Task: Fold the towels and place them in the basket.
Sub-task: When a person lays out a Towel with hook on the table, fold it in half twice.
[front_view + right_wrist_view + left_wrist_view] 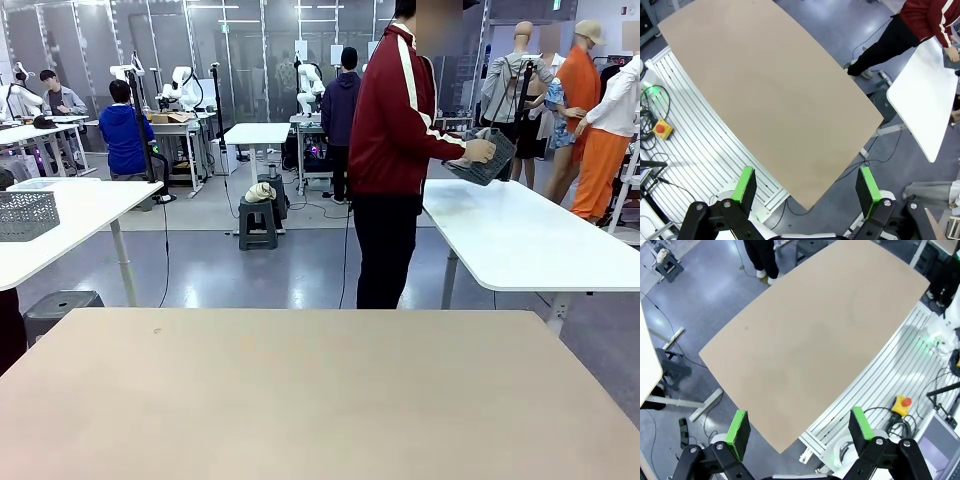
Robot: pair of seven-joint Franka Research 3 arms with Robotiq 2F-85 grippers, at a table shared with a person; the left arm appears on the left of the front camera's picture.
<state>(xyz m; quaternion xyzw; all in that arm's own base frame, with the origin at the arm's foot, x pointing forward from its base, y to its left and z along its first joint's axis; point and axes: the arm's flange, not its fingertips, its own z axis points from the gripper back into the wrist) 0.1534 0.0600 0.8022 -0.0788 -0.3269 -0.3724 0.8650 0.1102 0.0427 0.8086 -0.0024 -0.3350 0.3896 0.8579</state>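
Observation:
A person in a red jacket (400,110) stands beyond the far edge of the bare tan table (300,400), turned to the right. Both of the person's hands hold the dark grey lattice basket (487,160) over a white table (520,240). The towels are out of view. My left gripper (799,415) hangs open high above the tan table (815,340), nothing between its green pads. In the right wrist view my right gripper (806,172) is open too, well above the same table (765,90), and holds nothing.
A lighter grey perforated basket (27,214) sits on a white table at the left. An aluminium rail base with a yellow emergency-stop box (901,405) and cables lies along the robot's side of the table. A stool (258,222) stands farther back.

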